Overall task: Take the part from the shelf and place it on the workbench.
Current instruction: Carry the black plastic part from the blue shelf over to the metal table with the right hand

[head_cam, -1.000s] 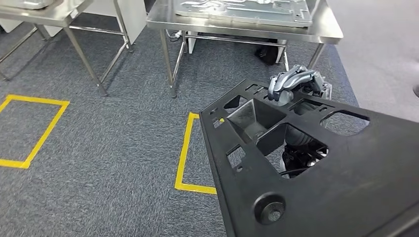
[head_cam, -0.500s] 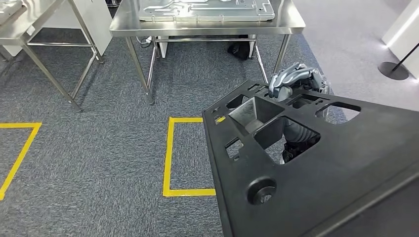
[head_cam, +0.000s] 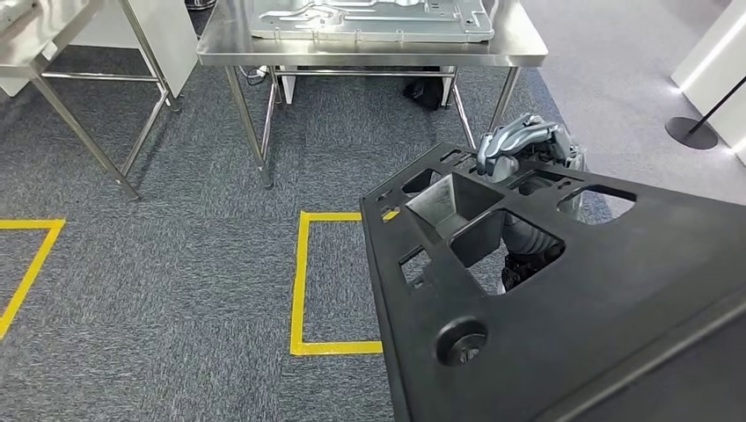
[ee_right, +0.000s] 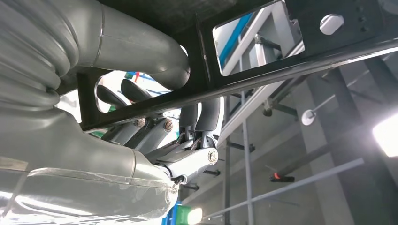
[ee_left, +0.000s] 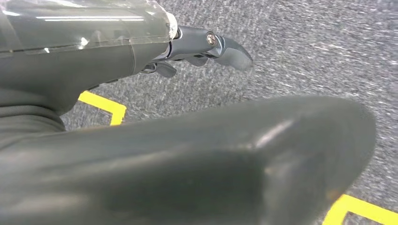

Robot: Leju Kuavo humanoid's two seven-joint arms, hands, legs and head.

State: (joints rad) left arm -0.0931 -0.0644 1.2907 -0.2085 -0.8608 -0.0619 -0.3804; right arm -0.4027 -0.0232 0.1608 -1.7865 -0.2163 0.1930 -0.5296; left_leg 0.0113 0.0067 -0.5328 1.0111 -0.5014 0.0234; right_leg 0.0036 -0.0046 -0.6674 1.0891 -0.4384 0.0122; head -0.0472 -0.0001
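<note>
Since a moment ago the view has turned a little and the steel counter [head_cam: 519, 48] sits nearly ahead, so the robot seems close to placing. The right hand [head_cam: 526, 141] clamps the flat black plastic part [head_cam: 581, 316] with cut-outs; the left hand [ee_left: 206, 47] looks empty, probably.

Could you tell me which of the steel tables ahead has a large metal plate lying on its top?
The steel table straight ahead, beyond the black part, carries the metal plate. The other table, far left, shows mostly a corner and legs.
</note>
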